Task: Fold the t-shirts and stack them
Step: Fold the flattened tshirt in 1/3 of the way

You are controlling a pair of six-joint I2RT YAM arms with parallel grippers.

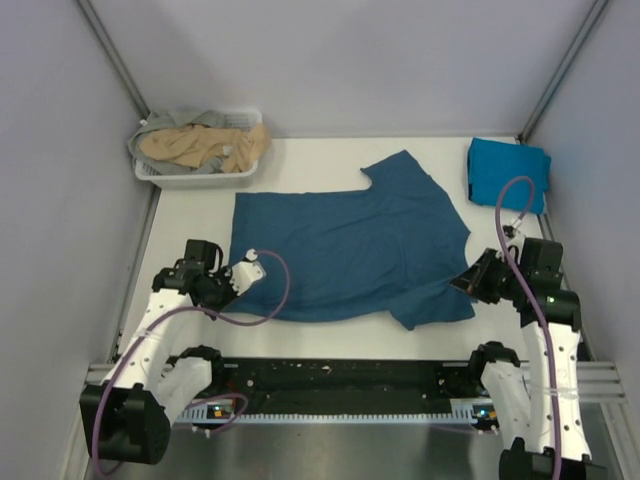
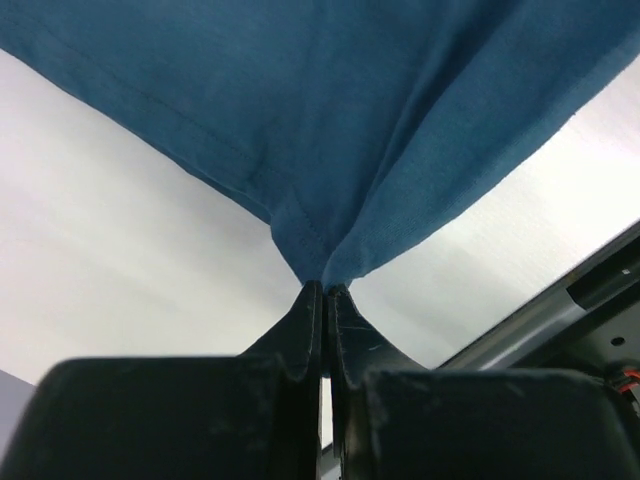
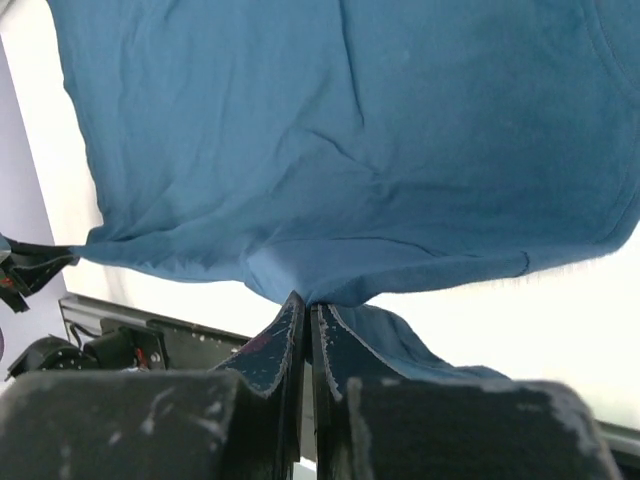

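Closest to me, my left tool (image 2: 325, 290) is clamped tight on the near left corner of the dark teal t-shirt (image 1: 340, 250), the hem bunched into a point between the closed fingers and lifted slightly off the table (image 1: 320, 165). My right tool (image 3: 305, 300) is likewise closed on the same shirt, pinching a fold of cloth at its near right edge, just by the near sleeve, which droops below the grip in the right wrist view. Between the two tools the dark teal t-shirt lies spread across the middle of the table, mostly flat, hem to the left and neck opening to the right, its other sleeve pointing towards the far side. Beyond the shirt's far right, well apart from it, a brighter cyan t-shirt (image 1: 507, 172) sits folded in a neat square. Beyond its far left corner stands a white plastic basket (image 1: 200, 180) holding a crumpled tan t-shirt (image 1: 200, 145) with a grey t-shirt (image 1: 185, 120) heaped behind it.
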